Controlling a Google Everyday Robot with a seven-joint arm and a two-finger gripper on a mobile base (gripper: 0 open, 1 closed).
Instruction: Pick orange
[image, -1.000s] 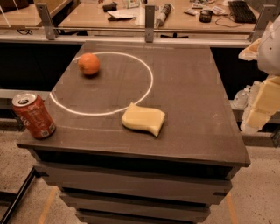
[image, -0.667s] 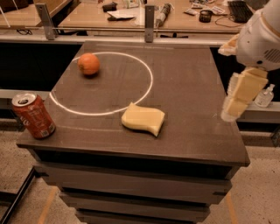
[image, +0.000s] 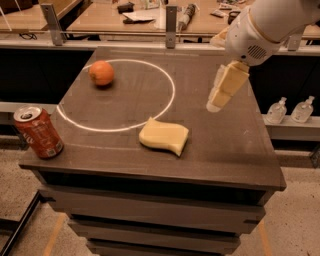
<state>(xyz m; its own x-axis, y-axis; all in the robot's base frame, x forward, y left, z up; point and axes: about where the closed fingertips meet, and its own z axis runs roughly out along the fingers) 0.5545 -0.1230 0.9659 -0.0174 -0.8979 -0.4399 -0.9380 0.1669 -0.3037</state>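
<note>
The orange (image: 101, 73) sits on the dark table (image: 220, 145) at its far left, just inside a white painted circle. The gripper (image: 218, 103), with cream-coloured fingers pointing down, hangs over the right part of the table, well to the right of the orange and apart from it. It holds nothing that I can see. The white arm comes in from the upper right corner.
A red soda can (image: 38, 131) stands at the table's front left corner. A pale yellow curved sponge (image: 163, 136) lies front of centre, on the circle's edge. Two small clear bottles (image: 291, 110) stand on a ledge to the right. A cluttered wooden bench runs behind.
The arm and gripper have moved left from beyond the table's right edge to over its right part. The orange, can and sponge have not moved.
</note>
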